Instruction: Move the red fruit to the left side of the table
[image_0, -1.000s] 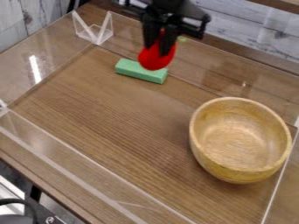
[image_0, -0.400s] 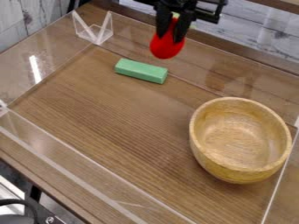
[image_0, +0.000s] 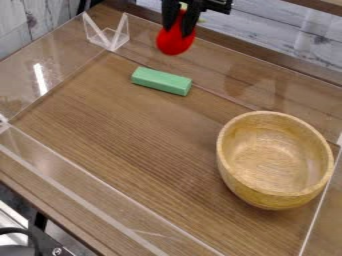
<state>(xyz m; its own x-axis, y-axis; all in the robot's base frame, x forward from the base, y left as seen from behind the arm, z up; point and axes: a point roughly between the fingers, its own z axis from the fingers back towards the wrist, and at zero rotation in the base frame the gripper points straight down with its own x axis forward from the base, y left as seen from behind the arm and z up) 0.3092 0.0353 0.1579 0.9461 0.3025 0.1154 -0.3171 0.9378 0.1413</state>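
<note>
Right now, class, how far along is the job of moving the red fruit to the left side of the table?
Done: the red fruit is picked up, gripped in the gripper and lifted clear of the table, beyond the green block. In hand: it hangs in the air near the far edge. Left: carrying it to the left side, setting it down and letting go.

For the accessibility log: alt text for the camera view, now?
Black fingers hold the red fruit above the far side of the wooden table, beyond a flat green block. An empty wooden bowl sits at right.
</note>
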